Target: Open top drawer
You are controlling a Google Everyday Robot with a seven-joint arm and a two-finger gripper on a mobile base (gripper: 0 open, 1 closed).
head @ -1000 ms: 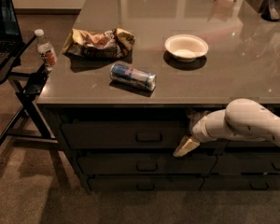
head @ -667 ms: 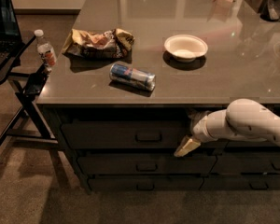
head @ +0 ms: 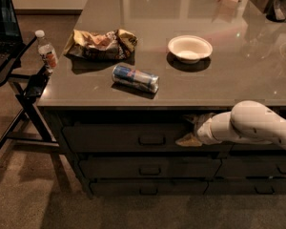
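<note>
Gripper (head: 187,136) at top drawer (head: 109,137) front, arm (head: 250,124) horizontal

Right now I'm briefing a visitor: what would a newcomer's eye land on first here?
The white arm enters from the right, its gripper at the top drawer, right of its handle. On the counter above, a can lies on its side near a white bowl.

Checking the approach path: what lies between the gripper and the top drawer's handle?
Only bare drawer front, in the camera view. The gripper hovers short of the handle of the top drawer.
</note>
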